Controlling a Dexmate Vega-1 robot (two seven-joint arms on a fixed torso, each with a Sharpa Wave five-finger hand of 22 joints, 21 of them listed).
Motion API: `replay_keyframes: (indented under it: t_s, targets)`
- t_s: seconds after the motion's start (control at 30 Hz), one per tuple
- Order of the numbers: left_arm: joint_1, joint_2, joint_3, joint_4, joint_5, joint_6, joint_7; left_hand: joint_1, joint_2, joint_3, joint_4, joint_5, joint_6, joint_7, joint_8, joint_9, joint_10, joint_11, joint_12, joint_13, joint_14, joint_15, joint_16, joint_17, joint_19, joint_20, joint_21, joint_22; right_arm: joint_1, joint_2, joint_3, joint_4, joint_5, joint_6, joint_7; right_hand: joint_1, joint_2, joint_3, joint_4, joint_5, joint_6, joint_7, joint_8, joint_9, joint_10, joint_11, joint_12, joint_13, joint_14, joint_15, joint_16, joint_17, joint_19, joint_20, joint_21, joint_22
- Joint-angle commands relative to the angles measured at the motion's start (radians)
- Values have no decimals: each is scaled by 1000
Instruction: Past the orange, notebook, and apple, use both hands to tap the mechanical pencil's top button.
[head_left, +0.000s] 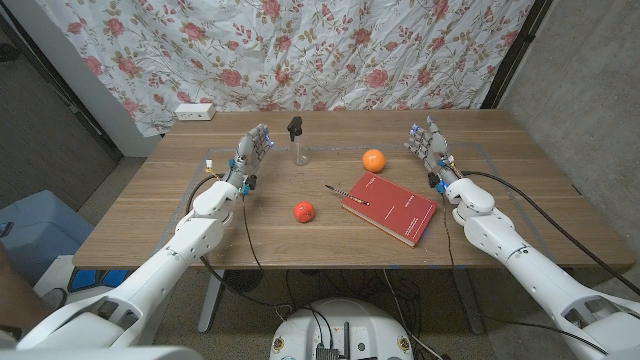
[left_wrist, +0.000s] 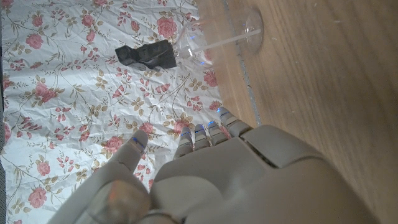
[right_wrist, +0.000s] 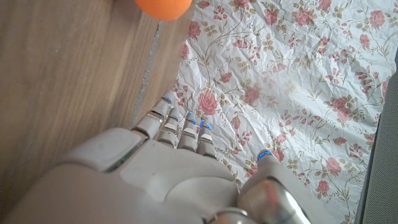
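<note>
wooden table (head_left: 150, 225) seen from the head view, with a flowered cloth (head_left: 330, 50) hanging behind its far edge. mechanical pencil (head_left: 347, 194) lies near the table's middle, its nearer end resting on the near-left corner of a red notebook (head_left: 391, 208) and its other end pointing out over the bare wood toward the left. apple (head_left: 304, 211), small and red, sits on the wood just left of and slightly nearer than the pencil, apart from it. orange (head_left: 374, 160) sits beyond the notebook, close to its far corner; whether the two touch cannot be told. clear spray bottle (head_left: 297, 142) with a black top stands upright left of the orange, toward the far edge. white power strip (head_left: 195, 112) lies at the far-left corner.

left hand (head_left: 250, 157) is raised at the left side of the table, well apart from the pencil, fingers apart and extended, holding nothing. right hand (head_left: 430, 146) is raised at the right side, beyond the notebook's far-right corner, likewise spread and holding nothing.

left wrist view: palm side of the left hand with fingers reaching toward the cloth, the bottle beyond them at the table's edge. right wrist view: palm side of the right hand, fingers extended over the table's edge, the orange beyond them.
</note>
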Motion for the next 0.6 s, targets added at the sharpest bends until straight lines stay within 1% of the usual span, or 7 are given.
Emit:
replay_keyframes:
  t_s: [0.03,0.27,0.47,0.6]
  targets:
    - [4,8,10,-35,23,27,35,12,66,7,-10,5,17,4,8,2,1,-5,7,4,-2,-5,5,0,10,-25,5,4,10,-4,-12,17,-18,-1,2,8,-1,8,-2,6,9,1,8,4,6,0,7,0,8,-2,5,0,6,1,1,3]
    - [38,49,7,-135,33,87,77,19,61,5,-25,4,25,4,9,2,9,-6,8,4,2,-11,4,-2,12,-28,5,4,1,-18,-8,2,-20,-3,1,9,0,10,-4,7,11,0,8,4,7,0,8,-2,9,-3,6,-4,6,0,-1,3]
    - [69,84,3,-218,43,138,114,23,57,4,-36,3,30,1,9,2,13,-9,9,4,5,-13,3,-2,12,-30,5,3,0,-24,-2,4,-12,0,14,10,1,12,-5,8,10,-1,8,4,7,-1,8,-5,9,-4,7,-8,5,-1,-3,3]
    - [84,102,3,-260,50,164,130,29,52,1,-50,1,42,-4,10,2,23,-15,10,4,10,-19,3,-2,14,-32,5,3,2,-34,1,6,-13,0,21,11,3,14,-7,8,12,0,9,3,7,0,9,-7,8,-6,6,-12,5,-2,-5,3]
